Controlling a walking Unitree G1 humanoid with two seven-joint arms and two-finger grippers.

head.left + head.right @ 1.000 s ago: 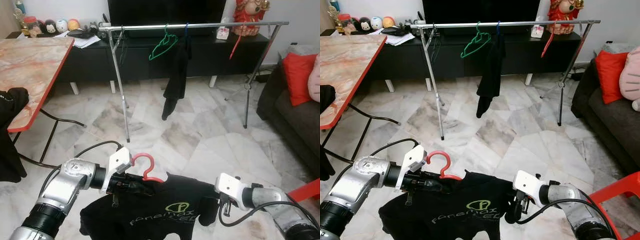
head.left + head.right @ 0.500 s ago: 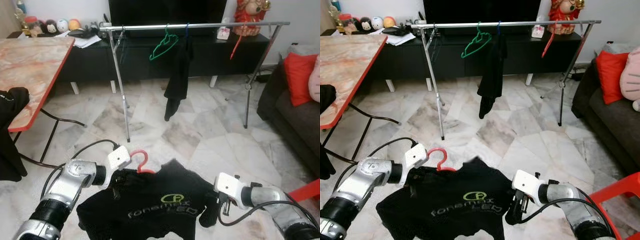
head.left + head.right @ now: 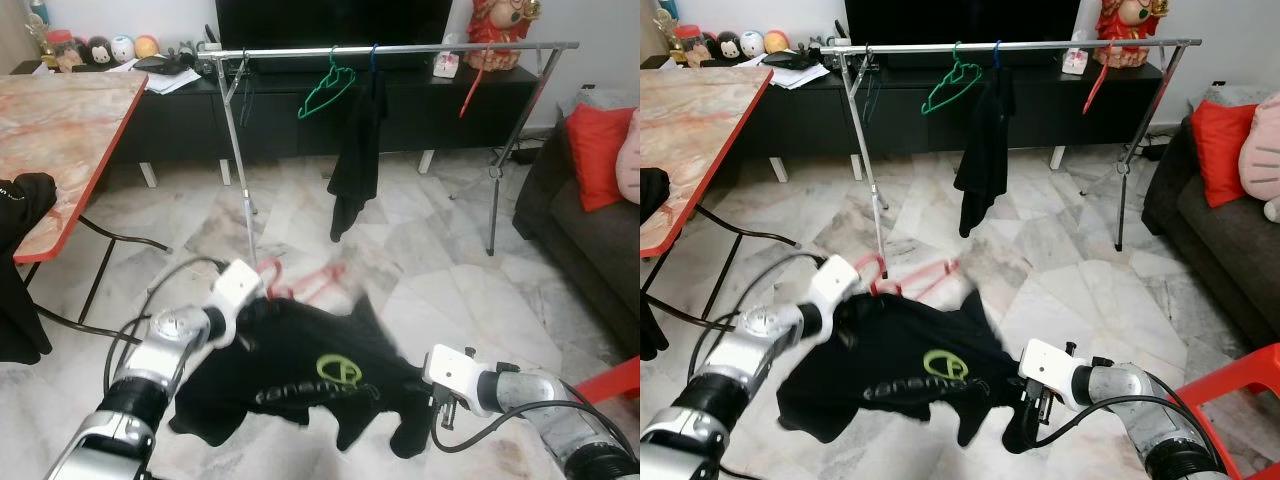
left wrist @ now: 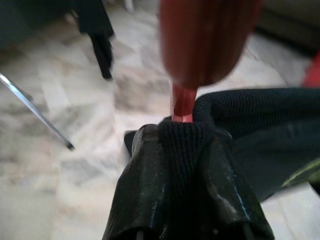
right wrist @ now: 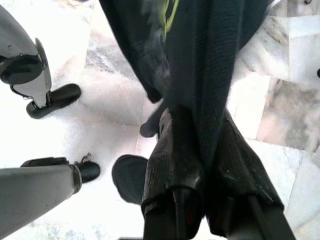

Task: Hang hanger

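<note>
A red hanger (image 3: pixel 300 280) carries a black T-shirt (image 3: pixel 310 370) with a green logo, held low over the marble floor and motion-blurred. My left gripper (image 3: pixel 252 305) is shut on the hanger's neck (image 4: pixel 183 102) through the shirt's collar. My right gripper (image 3: pixel 420 425) is shut on a lower fold of the shirt (image 5: pixel 200 75). Beyond stands a silver clothes rail (image 3: pixel 400 48), about two metres ahead. On it hang a green hanger (image 3: pixel 327 88), a black garment (image 3: pixel 355 150) and a red hanger (image 3: pixel 470 90).
A marble-topped table with a red edge (image 3: pixel 60 130) stands at the left, dark clothing (image 3: pixel 20 200) draped over its near corner. At the right are a dark sofa (image 3: pixel 590 230) with a red cushion and a red chair (image 3: pixel 610 380). A black TV cabinet (image 3: pixel 180 120) runs behind the rail.
My left arm has swung the hanger forward toward the rail, and the shirt now hangs tilted and blurred. The right gripper keeps its hold low on the shirt.
</note>
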